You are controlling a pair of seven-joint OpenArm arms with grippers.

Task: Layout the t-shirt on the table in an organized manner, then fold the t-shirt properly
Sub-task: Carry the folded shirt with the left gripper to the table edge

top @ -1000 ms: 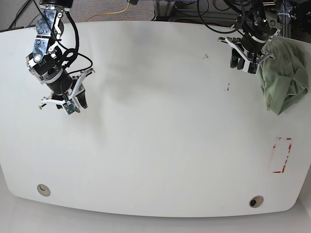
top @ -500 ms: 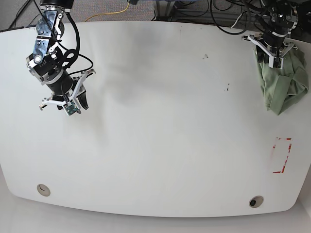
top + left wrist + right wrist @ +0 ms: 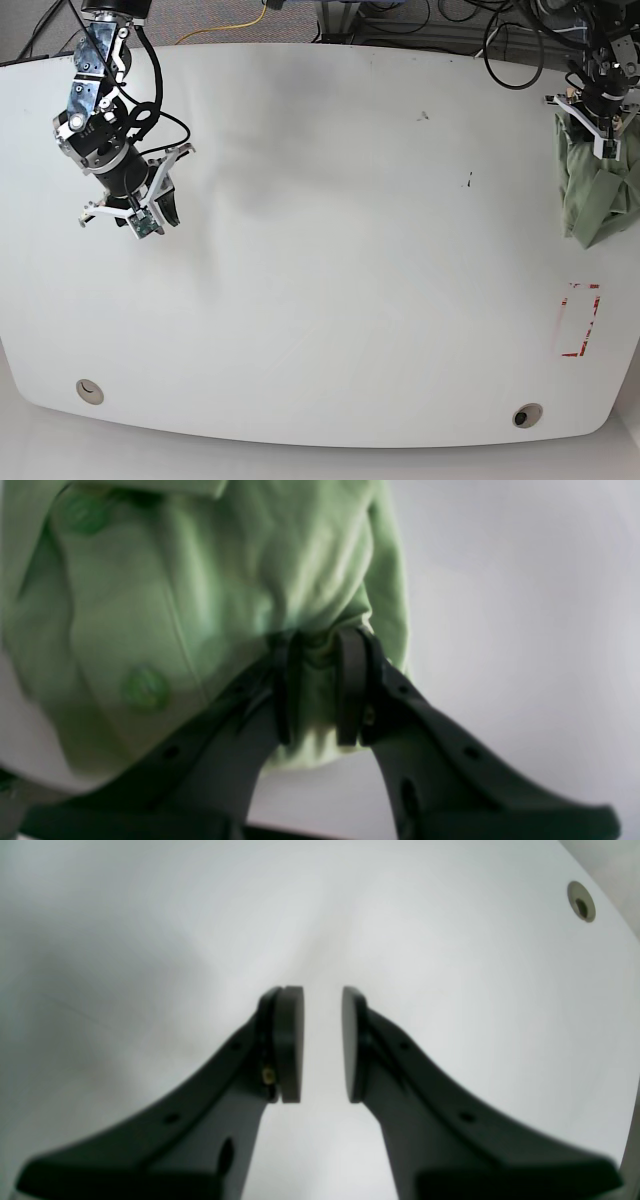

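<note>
Left wrist: left end effector (image 3: pixel 317 687) clamped on a bunched fold of the t-shirt (image 3: pixel 200 595). Right wrist: right end effector (image 3: pixel 322 1042) slightly apart, empty, over bare tabletop (image 3: pixel 450 965). Base: shirt crumpled at the far edge; layout step just starting, next drag it toward center and spread.

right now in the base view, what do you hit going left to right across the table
right gripper → left grommet hole overlaps it in order, so skipped → dark specks → right grommet hole → red marking → t-shirt, held by the left gripper
</note>
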